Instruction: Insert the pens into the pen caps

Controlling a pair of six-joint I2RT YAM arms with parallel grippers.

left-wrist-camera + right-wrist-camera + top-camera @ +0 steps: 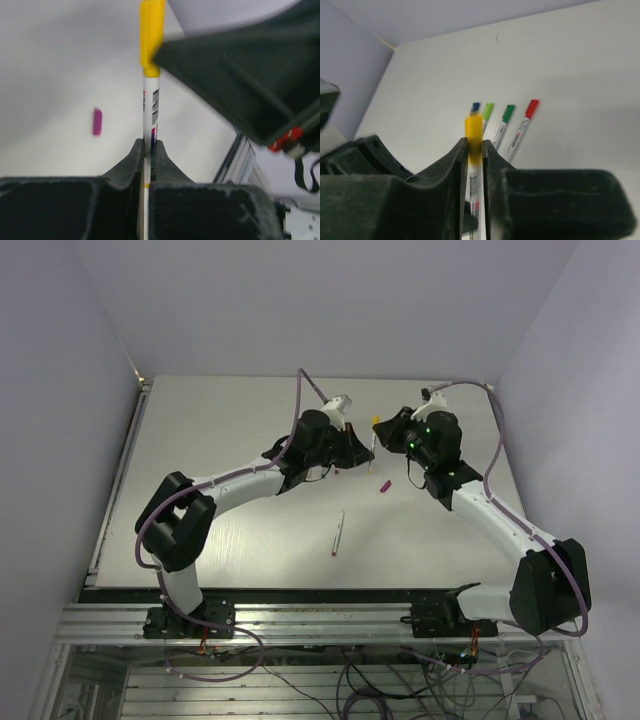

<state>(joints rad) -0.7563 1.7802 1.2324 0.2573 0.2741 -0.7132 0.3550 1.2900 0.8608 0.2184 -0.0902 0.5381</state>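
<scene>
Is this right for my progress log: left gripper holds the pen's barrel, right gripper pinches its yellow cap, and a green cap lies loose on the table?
Not quite: the loose cap on the table is purple, not green, as the left wrist view shows. The rest holds: left gripper on the barrel of the pen, right gripper on its yellow cap.

Left wrist view: yellow cap [151,35] runs off the top edge. The pen [151,105] barrel vanishes between the left gripper [150,150] fingers, its print unreadable.

Right wrist view: cap blurred inside the right gripper [474,147]. Four capped pens [507,125] lie behind, lower ends hidden.

Overhead: loose pen [338,532], tip colour too small to tell.
</scene>
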